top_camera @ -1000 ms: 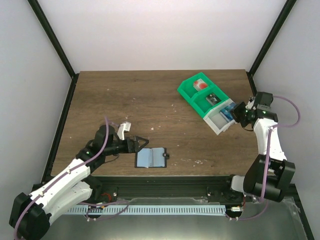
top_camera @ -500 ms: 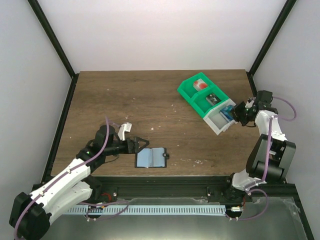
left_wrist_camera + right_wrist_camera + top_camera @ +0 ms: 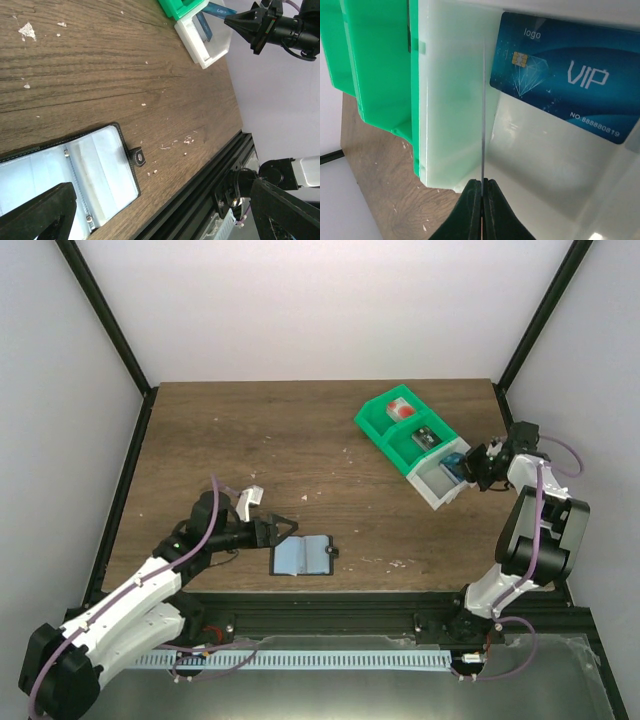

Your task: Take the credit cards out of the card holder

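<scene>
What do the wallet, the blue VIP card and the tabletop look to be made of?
The card holder: seemingly shiny clear plastic sleeves, black stitched edging, maybe faux leather. The credit card: glossy printed plastic with a gold chip. The table: matte wood or wood-look laminate; grain shows.

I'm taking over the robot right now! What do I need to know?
Left hand: open, holding nothing, hovering at the card holder's left edge.
Right hand: shut on the held credit card, edge-on over the white compartment.
Card holder: lying open on the table; it looks empty where visible.
Done: a second credit card lies in the white compartment.
Left: drop the held card, then check the holder.
</scene>
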`<state>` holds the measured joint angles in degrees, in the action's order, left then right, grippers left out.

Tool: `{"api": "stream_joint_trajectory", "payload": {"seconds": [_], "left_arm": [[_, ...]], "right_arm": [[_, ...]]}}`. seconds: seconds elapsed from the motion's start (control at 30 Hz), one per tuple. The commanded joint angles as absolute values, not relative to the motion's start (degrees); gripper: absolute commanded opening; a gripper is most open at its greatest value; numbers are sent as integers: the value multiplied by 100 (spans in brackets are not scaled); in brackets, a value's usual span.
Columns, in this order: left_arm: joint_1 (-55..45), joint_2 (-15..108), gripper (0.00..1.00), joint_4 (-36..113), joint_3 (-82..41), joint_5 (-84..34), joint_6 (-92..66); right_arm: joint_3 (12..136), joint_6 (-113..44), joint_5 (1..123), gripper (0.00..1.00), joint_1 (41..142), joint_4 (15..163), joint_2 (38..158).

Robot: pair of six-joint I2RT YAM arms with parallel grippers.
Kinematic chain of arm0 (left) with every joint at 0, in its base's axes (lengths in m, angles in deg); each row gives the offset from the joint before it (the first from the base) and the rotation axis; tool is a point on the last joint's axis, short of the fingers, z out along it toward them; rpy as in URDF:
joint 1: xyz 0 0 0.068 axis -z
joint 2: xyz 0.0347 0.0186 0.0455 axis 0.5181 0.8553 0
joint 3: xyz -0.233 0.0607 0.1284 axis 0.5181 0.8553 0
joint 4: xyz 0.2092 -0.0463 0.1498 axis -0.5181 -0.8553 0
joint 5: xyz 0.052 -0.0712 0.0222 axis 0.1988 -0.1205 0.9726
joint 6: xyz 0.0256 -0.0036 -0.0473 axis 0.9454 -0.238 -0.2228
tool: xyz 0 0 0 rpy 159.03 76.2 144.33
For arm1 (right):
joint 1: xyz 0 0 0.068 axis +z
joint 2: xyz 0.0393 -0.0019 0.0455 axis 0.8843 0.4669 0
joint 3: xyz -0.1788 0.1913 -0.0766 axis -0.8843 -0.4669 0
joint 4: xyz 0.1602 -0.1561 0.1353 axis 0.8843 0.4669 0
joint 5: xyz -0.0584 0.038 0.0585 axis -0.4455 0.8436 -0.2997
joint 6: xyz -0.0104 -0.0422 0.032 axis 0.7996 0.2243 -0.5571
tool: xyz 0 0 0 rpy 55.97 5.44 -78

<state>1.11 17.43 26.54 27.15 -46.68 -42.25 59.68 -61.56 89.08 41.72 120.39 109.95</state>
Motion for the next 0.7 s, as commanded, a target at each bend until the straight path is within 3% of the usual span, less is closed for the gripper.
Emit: {"api": "stream_joint_trajectory", "payload": {"seconds": [0.0,0.67], "left_arm": [[118,1784,96,2619,2690,-4673,-4255],[122,1560,96,2400,2656,-4559,-4252]], "right_arm": [[6256,-6087,9104,1,4103,11765,11229],[6605,-5976,8402,9,4090,11839,11756]]}}
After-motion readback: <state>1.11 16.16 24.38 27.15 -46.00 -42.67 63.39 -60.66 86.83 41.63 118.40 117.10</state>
